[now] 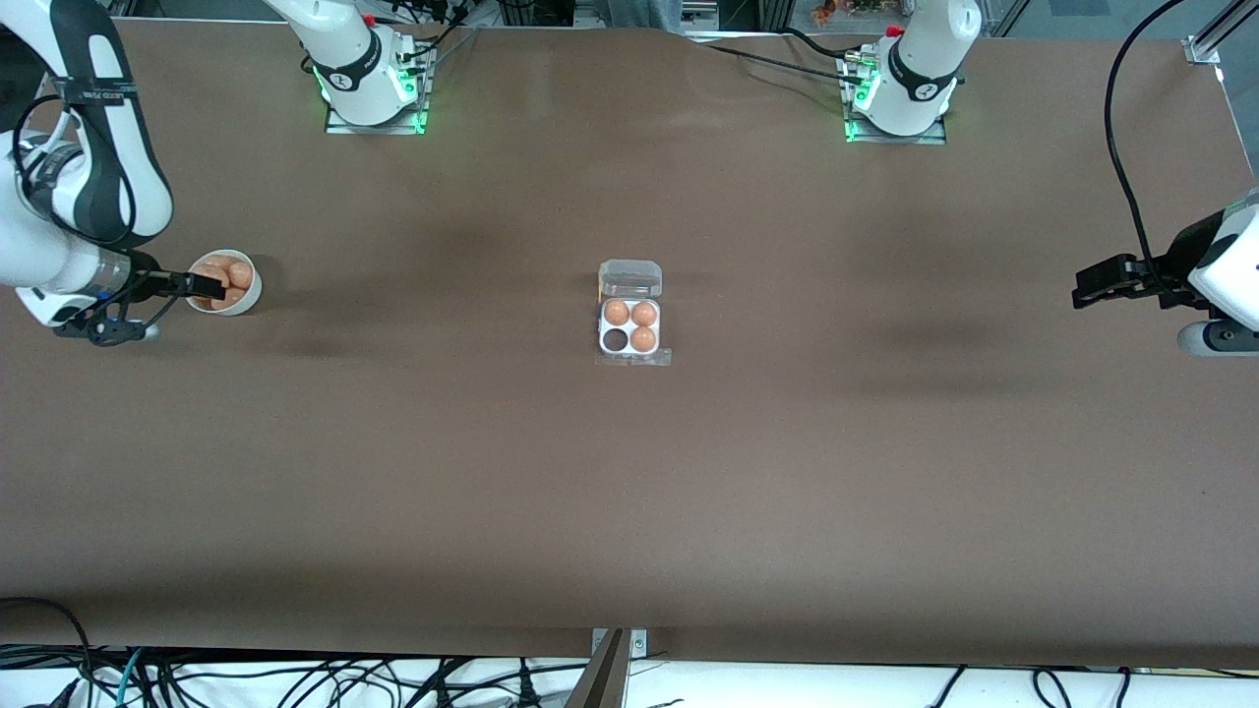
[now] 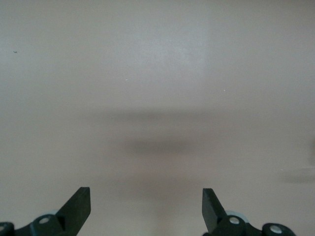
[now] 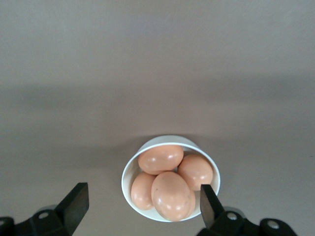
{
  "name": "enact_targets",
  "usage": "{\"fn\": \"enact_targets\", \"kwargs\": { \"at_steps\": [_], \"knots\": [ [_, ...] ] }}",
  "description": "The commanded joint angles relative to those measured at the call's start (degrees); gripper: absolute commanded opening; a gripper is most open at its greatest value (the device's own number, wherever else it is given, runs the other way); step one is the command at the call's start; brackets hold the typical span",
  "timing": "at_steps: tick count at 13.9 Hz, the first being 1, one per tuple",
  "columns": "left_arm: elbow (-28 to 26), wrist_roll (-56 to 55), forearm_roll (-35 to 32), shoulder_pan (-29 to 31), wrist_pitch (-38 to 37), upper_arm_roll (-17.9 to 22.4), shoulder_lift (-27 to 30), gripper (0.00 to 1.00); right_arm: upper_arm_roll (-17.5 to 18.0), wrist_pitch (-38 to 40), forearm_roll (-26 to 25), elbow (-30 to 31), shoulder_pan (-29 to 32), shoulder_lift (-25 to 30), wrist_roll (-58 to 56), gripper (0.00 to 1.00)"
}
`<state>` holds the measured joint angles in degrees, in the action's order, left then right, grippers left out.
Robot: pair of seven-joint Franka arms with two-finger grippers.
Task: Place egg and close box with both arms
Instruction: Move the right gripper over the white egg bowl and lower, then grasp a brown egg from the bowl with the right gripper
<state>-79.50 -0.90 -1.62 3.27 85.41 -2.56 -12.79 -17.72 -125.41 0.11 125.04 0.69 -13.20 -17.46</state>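
The right gripper (image 1: 209, 286) hangs over the white bowl (image 1: 246, 298) at the right arm's end of the counter (image 1: 629, 492), its jaws spread wide and holding nothing. In the right wrist view the fingers (image 3: 75, 204) stand well apart with the bowl (image 3: 129, 173) between them, five brown eggs (image 3: 171, 195) heaped inside; no finger touches an egg.

The left gripper (image 1: 1097, 283) hovers over bare counter at the left arm's end, jaws also fully apart and empty; this arm waits.

The egg carton (image 1: 630, 326) sits mid-counter, between the two arms. Its clear lid (image 1: 630, 278) lies folded open toward the robot bases, so the opened box's long axis runs from the bases to the front camera. Three cells hold eggs (image 1: 617, 313); the empty cell (image 1: 616, 340) is on the front-camera side, toward the right arm's end.
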Motion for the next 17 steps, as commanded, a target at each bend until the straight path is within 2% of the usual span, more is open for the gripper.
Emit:
{"fn": "enact_targets", "kwargs": {
  "at_steps": [1, 5, 10, 13, 17],
  "knots": [
    [1.1, 0.6, -0.1, -0.1, -0.9, 0.0, -0.7, 1.00, -1.9, -3.3, -0.2, 3.5, -0.1, 2.1, -5.6, 1.00],
    [1.2, 0.5, -0.1, -0.1, -0.9, 0.0, -0.7, 1.00, -3.7, -4.6, -0.2, 4.1, -0.1, 0.8, -7.8, 1.00],
    [1.2, 0.7, -0.1, -0.1, -0.9, 0.0, -0.8, 1.00, -3.7, -5.4, 0.1, 4.8, -0.1, -0.2, -7.8, 0.99],
    [1.2, 0.7, -0.1, -0.1, -0.9, 0.0, -0.8, 1.00, -3.7, -5.2, 0.1, 4.9, -0.1, -0.9, -7.8, 0.95],
    [1.2, 0.7, -0.1, -0.1, -0.9, 0.0, -0.8, 1.00, -3.7, -4.9, 0.2, 4.8, -0.1, -1.4, -7.7, 0.76]
  ]
}}
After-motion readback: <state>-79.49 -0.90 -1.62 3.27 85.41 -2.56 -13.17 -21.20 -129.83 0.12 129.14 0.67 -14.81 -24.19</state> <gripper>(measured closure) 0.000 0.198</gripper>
